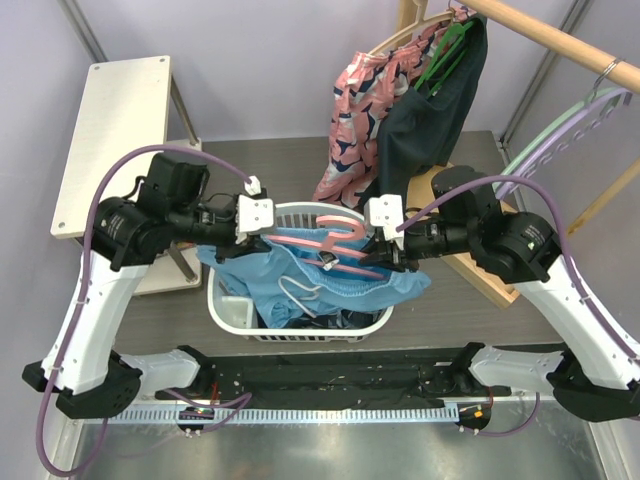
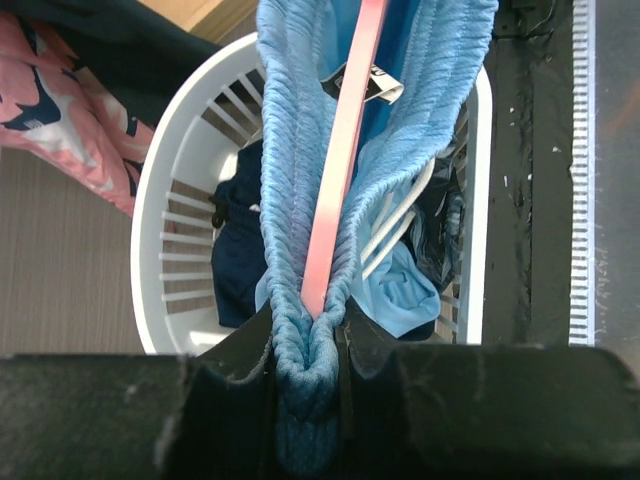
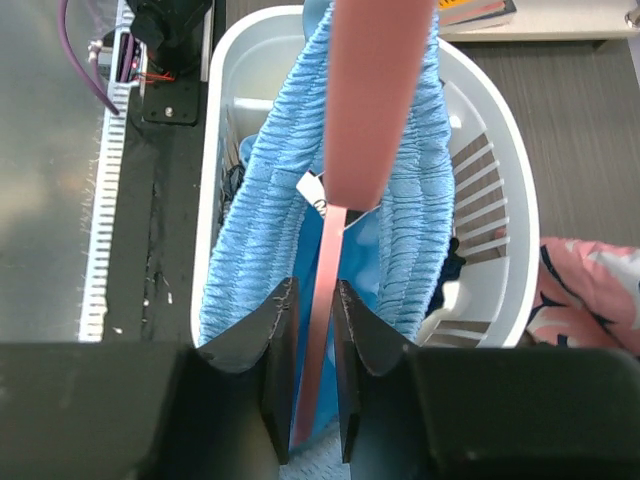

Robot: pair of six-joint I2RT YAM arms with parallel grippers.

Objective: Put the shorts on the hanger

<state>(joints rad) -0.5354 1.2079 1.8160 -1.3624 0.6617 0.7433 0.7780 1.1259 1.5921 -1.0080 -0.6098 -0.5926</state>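
The shorts (image 1: 335, 285) hang stretched in the air just above a white basket (image 1: 228, 310). The waistband is spread along the hanger (image 1: 318, 240), and the thin pink bar runs through the waist opening between the two gathered sides of the elastic.

The left jaws are clenched on the bunched waistband at one end, and the bar's end disappears into that same fold. At the other end the right jaws are still partly open around the pink bar itself, with blue cloth falling away on either side.

Dark navy clothes (image 2: 235, 260) lie inside the basket, under the shorts. The basket stands on the grey bench (image 1: 250, 160).

Behind it, a wooden rail (image 1: 560, 35) carries a pink patterned garment (image 1: 350, 110) and, beside that, a dark garment (image 1: 425, 130). A pale green hanger (image 1: 570, 130) hangs further right, well apart from the shorts.
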